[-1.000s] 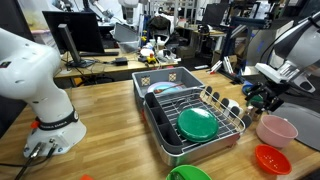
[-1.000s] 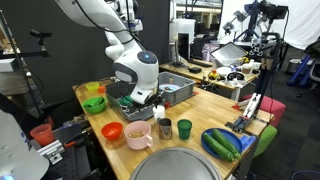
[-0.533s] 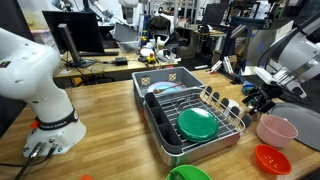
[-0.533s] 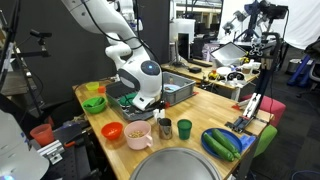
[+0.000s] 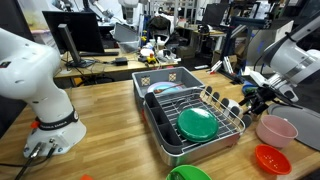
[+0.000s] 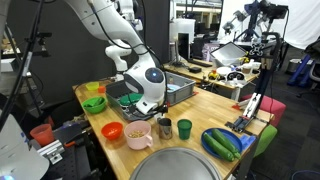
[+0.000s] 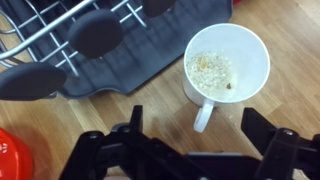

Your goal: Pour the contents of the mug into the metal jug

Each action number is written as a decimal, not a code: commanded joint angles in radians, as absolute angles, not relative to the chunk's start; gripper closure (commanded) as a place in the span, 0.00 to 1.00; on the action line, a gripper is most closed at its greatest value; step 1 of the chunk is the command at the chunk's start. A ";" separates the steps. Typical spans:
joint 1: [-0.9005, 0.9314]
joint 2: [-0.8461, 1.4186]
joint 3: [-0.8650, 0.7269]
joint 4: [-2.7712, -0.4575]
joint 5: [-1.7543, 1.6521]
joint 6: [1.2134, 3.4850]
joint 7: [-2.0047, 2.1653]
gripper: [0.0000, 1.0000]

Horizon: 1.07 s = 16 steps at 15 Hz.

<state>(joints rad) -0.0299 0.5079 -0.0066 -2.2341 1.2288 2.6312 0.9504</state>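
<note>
In an exterior view the tool (image 5: 252,102) hangs beyond the dish rack (image 5: 195,120), its jaws hard to read. In an exterior view the mug (image 6: 164,126) stands on the wooden bench (image 6: 212,106) beside the metal jug (image 6: 165,131), with a cluttered lab behind. In the wrist view the tool (image 7: 195,160) is spread wide and grasps nothing, its fingertips in full view.

We cannot name the pale, blurred contents of the mug (image 7: 228,60). The wrist view's edges cut off the gripper (image 7: 193,120) body and a red thing (image 7: 8,155).

Bright, even overhead light fills both exterior views, though they are small and soft. In the wrist view the mug (image 7: 228,62) just ahead of the gripper (image 7: 192,120) glares white; its dark jaws look blurred, perhaps from closeness.
</note>
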 commanded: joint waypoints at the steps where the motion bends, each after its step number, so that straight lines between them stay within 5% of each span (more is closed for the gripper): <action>1: -0.025 0.546 -0.019 -2.196 1.260 2.615 0.935 0.00; 6: -0.026 0.580 -0.020 -2.163 1.261 2.617 0.936 0.02; 8: -0.026 0.587 -0.021 -2.152 1.262 2.619 0.936 0.26; 16: -0.024 0.609 -0.024 -2.123 1.255 2.618 0.943 0.82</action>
